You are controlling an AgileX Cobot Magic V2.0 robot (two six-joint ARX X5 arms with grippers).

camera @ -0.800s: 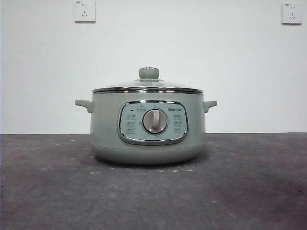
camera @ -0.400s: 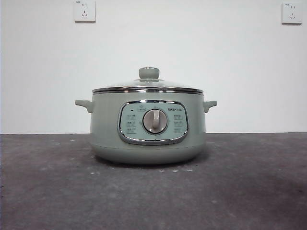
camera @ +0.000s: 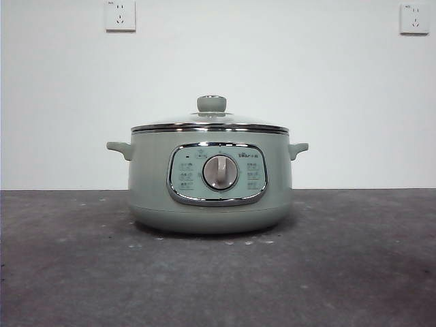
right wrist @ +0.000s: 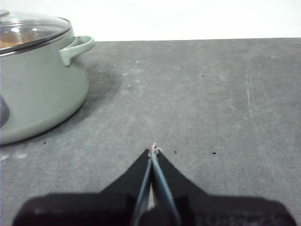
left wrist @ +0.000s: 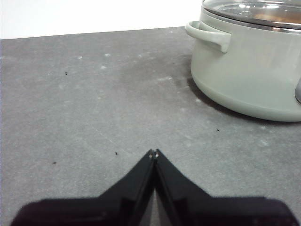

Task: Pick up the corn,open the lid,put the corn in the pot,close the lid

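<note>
Two arms, both waiting off to the sides, and neither one shows in your front view. What you get there is the pot point(camera: 210, 180) standing in the middle of the dark grey table point(camera: 68, 272), control panel and silver dial point(camera: 220, 172) facing you. The lid point(camera: 210, 121) sits flat on the pot's rim, green knob point(camera: 212, 103) upright on top.

Your left gripper point(left wrist: 154, 153) hangs low over bare table, well apart from the pot, with its jaws pressed together tip to tip and nothing between them. From that wrist view you see one side handle point(left wrist: 209, 35) and the edge of the glass lid.

Your right gripper point(right wrist: 153, 149) is the mirror of it (same low hover, other flank of the pot): jaws closed to a thin seam, holding nothing, the other side handle point(right wrist: 76, 48) off ahead of it.

As for the corn, there is a warm orange-yellow patch under the glass in both wrist views, so something of that colour lies inside the pot, though it is too blurred to make out its shape.

Two wall sockets point(camera: 120, 15) sit high on the white wall behind.
</note>
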